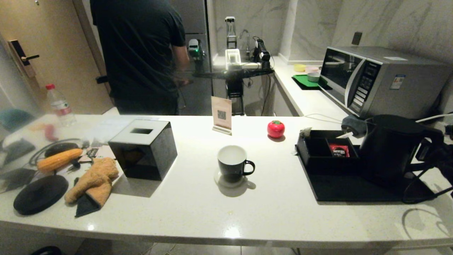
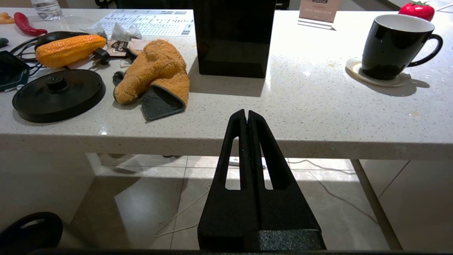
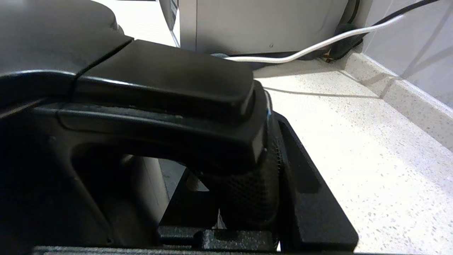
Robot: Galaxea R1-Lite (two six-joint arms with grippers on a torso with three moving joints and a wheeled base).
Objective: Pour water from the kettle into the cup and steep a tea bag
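Note:
The black kettle [image 1: 389, 148] stands on the black tray [image 1: 339, 189] at the right. Its loop handle [image 3: 159, 88] fills the right wrist view. My right gripper [image 1: 430, 151] [image 3: 233, 159] has that handle between its fingers [image 3: 311, 184], one of them pressed against the textured grip. The black cup [image 1: 231, 163] [image 2: 393, 46] sits on a pale coaster at the counter's middle, and its white inside looks dry. A small pale bag [image 1: 305, 132] lies at the far left corner of the tray's black box. My left gripper [image 2: 246, 112] is shut and empty, in front of the counter's front edge.
A black tissue box [image 1: 143, 148] stands left of the cup. Left of it lie an orange mitt [image 1: 93, 179], a corn cob [image 1: 58, 159] and the kettle base [image 1: 40, 194]. A red sachet [image 1: 339, 150], red tomato [image 1: 275, 128] and microwave [image 1: 382, 81] are nearby. A person stands behind.

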